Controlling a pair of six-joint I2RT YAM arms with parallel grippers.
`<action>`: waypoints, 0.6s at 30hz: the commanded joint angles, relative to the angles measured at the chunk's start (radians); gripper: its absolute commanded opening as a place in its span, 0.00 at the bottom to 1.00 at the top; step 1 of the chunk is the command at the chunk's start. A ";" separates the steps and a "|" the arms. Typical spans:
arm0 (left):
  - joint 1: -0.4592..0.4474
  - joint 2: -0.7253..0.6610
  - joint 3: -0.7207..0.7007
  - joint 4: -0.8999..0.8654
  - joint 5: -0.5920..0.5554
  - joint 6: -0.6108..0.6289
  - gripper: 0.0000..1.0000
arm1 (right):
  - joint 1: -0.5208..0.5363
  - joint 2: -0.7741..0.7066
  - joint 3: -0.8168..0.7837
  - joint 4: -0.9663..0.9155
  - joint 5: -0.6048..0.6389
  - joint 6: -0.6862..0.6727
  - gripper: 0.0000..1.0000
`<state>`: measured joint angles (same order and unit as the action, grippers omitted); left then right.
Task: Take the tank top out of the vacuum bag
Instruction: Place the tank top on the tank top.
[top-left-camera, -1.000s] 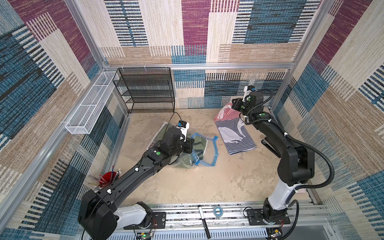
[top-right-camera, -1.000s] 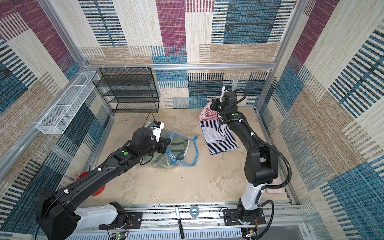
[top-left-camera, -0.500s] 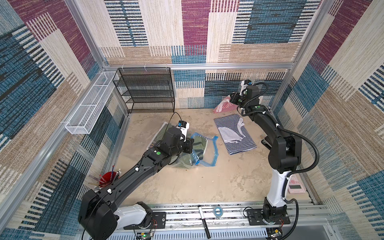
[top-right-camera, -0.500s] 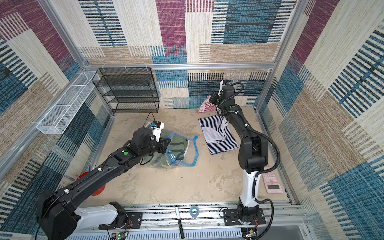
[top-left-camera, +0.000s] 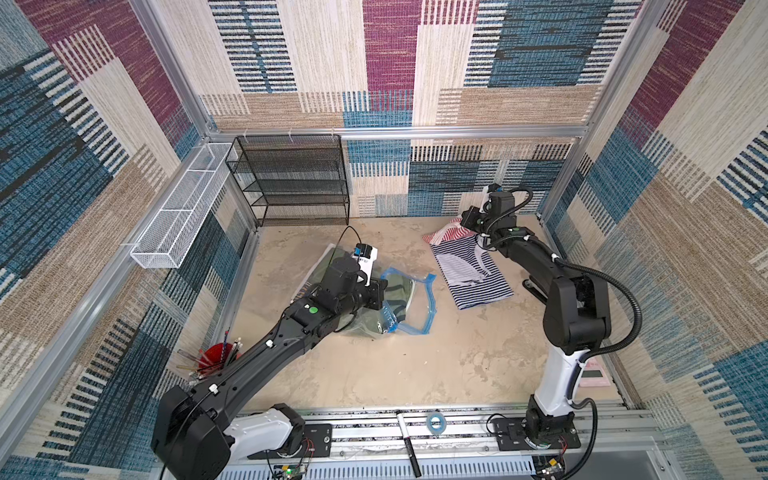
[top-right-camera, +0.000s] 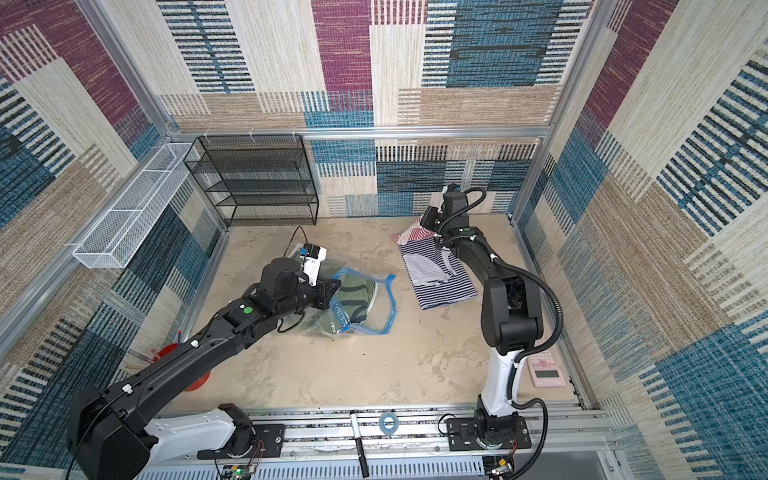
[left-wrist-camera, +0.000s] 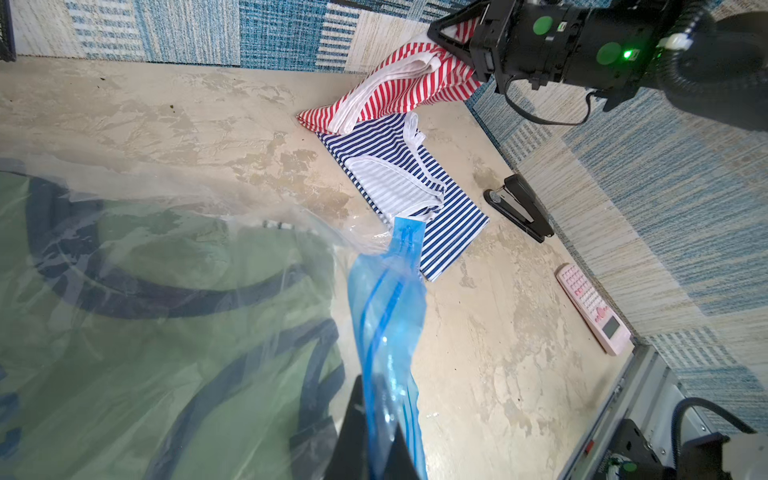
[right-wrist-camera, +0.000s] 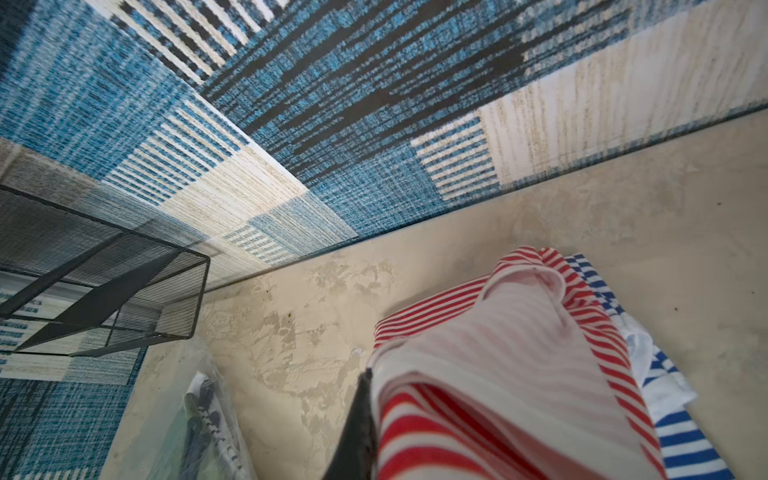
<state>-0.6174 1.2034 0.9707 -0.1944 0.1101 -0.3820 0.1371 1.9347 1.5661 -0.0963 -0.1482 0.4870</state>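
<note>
Left gripper (left-wrist-camera: 376, 440) mine, pinched tight on blue zip strip (left-wrist-camera: 388, 316) of vacuum bag (top-left-camera: 409, 307). Bag lies mid-table, mouth open. Green garment (left-wrist-camera: 166, 332) with dark trim inside bag. My right gripper (left-wrist-camera: 455, 41) clamped on red-striped tank top (top-left-camera: 445, 234), outside bag, at back right of table near wall. Top hangs from jaws, lower end on table, overlapping far end of blue-striped top (top-left-camera: 473, 274) lying flat. Stapler (left-wrist-camera: 519, 212), pink calculator (left-wrist-camera: 592, 309) along right wall.
</note>
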 joint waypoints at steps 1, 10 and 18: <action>0.001 -0.014 -0.006 0.035 0.016 0.031 0.00 | 0.002 -0.021 -0.015 0.008 0.044 0.049 0.00; 0.001 -0.045 -0.031 0.021 0.010 0.041 0.00 | 0.002 -0.087 -0.131 0.030 0.100 0.091 0.00; 0.001 -0.060 -0.045 0.039 0.013 0.040 0.00 | 0.002 -0.141 -0.239 0.023 0.096 0.179 0.00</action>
<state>-0.6174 1.1496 0.9298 -0.1928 0.1104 -0.3595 0.1371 1.8133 1.3499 -0.0986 -0.0677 0.6170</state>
